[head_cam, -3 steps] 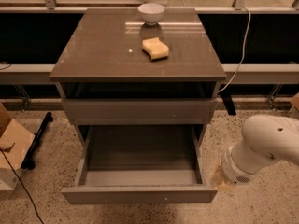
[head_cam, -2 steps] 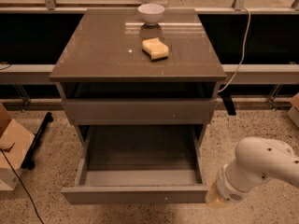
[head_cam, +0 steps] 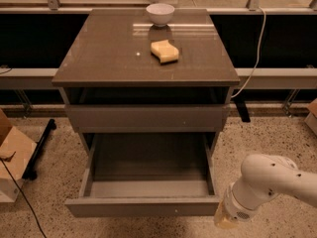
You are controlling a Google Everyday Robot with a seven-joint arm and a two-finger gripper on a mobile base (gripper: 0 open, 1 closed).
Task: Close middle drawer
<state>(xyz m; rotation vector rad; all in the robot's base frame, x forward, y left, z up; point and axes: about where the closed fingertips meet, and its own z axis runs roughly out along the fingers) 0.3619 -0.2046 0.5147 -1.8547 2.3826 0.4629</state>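
The middle drawer point(head_cam: 148, 182) is pulled far out of the grey-brown cabinet point(head_cam: 99, 58). Its deep grey box is empty, and its plain handleless front point(head_cam: 143, 207) faces me low in the view. Above it, another drawer front point(head_cam: 148, 117) stands slightly out from the cabinet. My white arm point(head_cam: 270, 182) comes in from the lower right. The gripper point(head_cam: 224, 220) is at the arm's yellowish end, right beside the right corner of the open drawer's front. It is partly hidden by the wrist.
A white bowl point(head_cam: 160, 13) and a yellow sponge point(head_cam: 165, 51) sit on the cabinet top. A cardboard box point(head_cam: 12, 157) and a black stand leg point(head_cam: 39, 148) are on the speckled floor at left. A white cable point(head_cam: 255, 53) hangs at right.
My arm has moved down and left, from beside the cabinet's right side to the right corner of the open drawer's front. The drawer has not moved.
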